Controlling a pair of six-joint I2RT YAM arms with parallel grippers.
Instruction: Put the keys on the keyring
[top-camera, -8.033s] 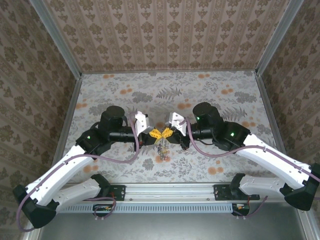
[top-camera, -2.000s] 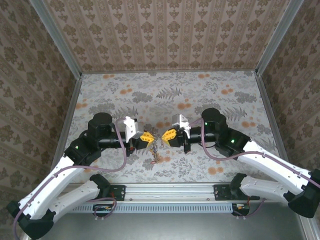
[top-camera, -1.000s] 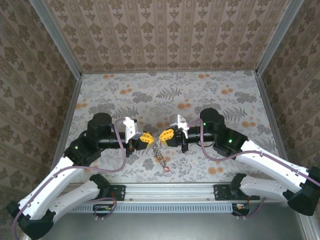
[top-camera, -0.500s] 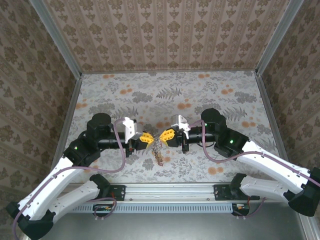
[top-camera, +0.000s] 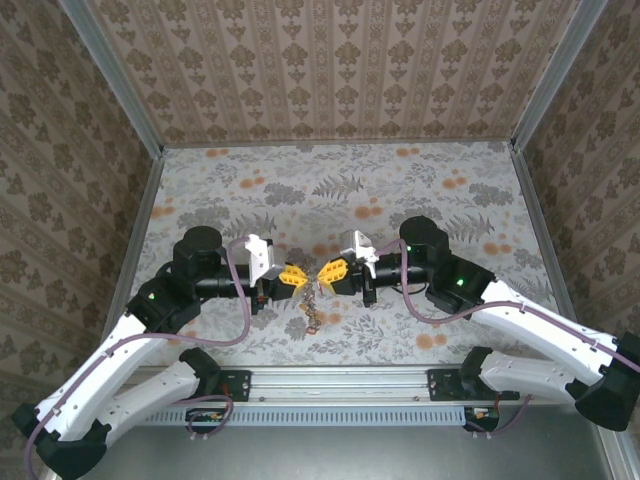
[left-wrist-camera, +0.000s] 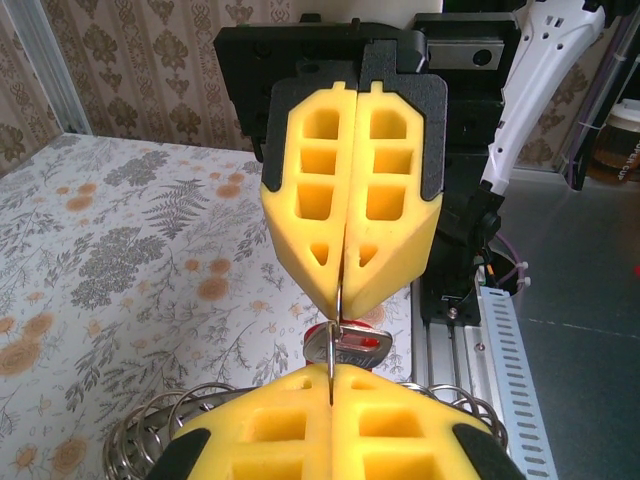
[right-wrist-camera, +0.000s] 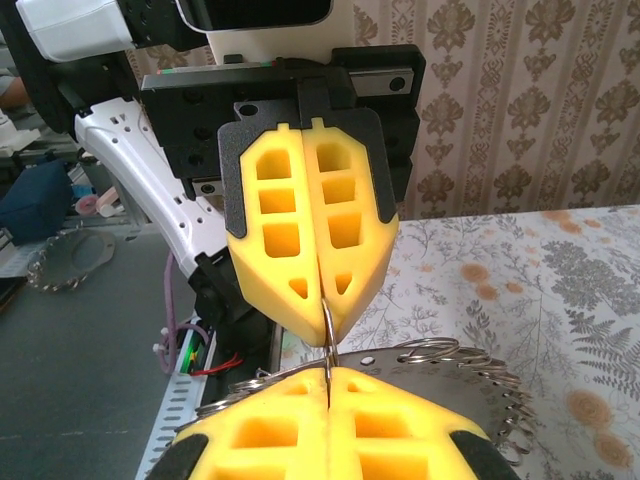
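As left claw (top-camera: 302, 279) and right claw (top-camera: 323, 272) pinch the keyring (top-camera: 311, 303), it dangles.

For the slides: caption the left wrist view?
Left gripper and right gripper, both shut, pinch the keyring tip to tip, red-headed key between them.

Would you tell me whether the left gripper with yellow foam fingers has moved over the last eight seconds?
Yes: the left gripper has shifted left and nearer the silver base rail.
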